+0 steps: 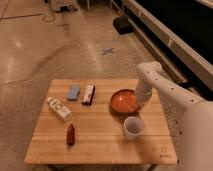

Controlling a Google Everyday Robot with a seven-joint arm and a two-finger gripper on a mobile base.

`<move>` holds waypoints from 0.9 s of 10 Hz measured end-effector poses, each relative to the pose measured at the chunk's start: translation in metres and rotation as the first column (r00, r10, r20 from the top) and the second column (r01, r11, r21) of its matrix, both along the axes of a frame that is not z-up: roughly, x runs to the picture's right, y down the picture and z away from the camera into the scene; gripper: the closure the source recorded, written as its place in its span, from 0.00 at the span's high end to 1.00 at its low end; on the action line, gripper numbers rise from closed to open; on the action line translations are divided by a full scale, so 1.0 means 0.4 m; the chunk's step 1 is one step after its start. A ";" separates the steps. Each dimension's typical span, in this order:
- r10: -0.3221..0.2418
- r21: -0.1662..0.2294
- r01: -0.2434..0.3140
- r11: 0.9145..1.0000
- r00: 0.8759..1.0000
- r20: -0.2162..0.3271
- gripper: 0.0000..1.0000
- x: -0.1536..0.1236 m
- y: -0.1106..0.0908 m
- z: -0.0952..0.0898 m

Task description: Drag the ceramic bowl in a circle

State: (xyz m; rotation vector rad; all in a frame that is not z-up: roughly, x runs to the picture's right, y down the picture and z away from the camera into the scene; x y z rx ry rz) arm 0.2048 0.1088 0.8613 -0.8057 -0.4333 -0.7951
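The ceramic bowl (124, 101) is shallow, round and orange-red with a darker rim. It sits on the right half of the wooden table (100, 145). My gripper (140, 98) comes down from the white arm at the bowl's right rim and seems to touch it. The gripper's tip is hidden behind the wrist and the rim.
A small white cup (133, 127) stands just in front of the bowl. A blue sponge (74, 92) and a snack bar (88, 94) lie at the back left, with a white bottle (59, 108) further left and a red packet (70, 134) nearer the front. The table's right edge is close to the bowl.
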 end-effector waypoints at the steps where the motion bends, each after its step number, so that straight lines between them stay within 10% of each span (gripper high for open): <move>1: -0.004 0.002 0.004 1.000 1.000 0.005 0.11 -0.012 0.000 0.001; 9: -0.027 0.011 0.026 1.000 0.999 0.038 0.12 -0.108 -0.137 0.120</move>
